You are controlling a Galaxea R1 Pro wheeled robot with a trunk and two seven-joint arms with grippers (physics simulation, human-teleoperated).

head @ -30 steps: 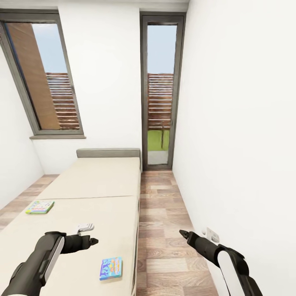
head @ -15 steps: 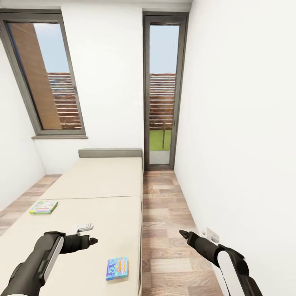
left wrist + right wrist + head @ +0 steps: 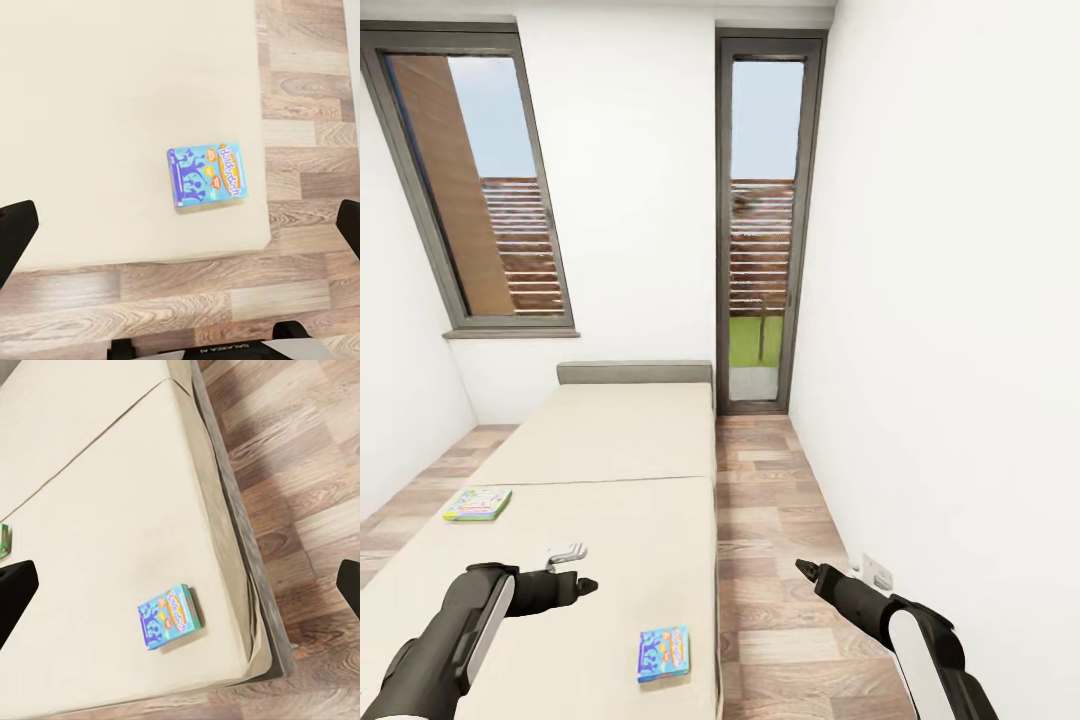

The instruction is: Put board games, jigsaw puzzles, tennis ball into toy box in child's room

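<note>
Two board games lie on the cream bed (image 3: 590, 440). A blue printed box (image 3: 663, 652) rests near the mattress's right edge, close to me; it also appears as the blue box (image 3: 207, 175) in the left wrist view and the blue box (image 3: 169, 616) in the right wrist view. A green-white box (image 3: 478, 503) sits at the bed's left edge. My left gripper (image 3: 582, 585) hovers open over the mattress, left of the blue box. Over the floor strip, my right gripper (image 3: 805, 570) is open and holds nothing. The table, toy box, jigsaw puzzles and tennis ball are out of view.
A narrow strip of wood-plank floor (image 3: 780, 520) runs between the bed and the white right wall (image 3: 960, 300). Beyond are a grey headboard (image 3: 635, 372), a tall glazed door (image 3: 760, 230) and a slanted window (image 3: 480, 190).
The whole picture has slid to the right, so the camera has moved; the bed and both boxes appear further right. Both arms keep the same pose in the picture.
</note>
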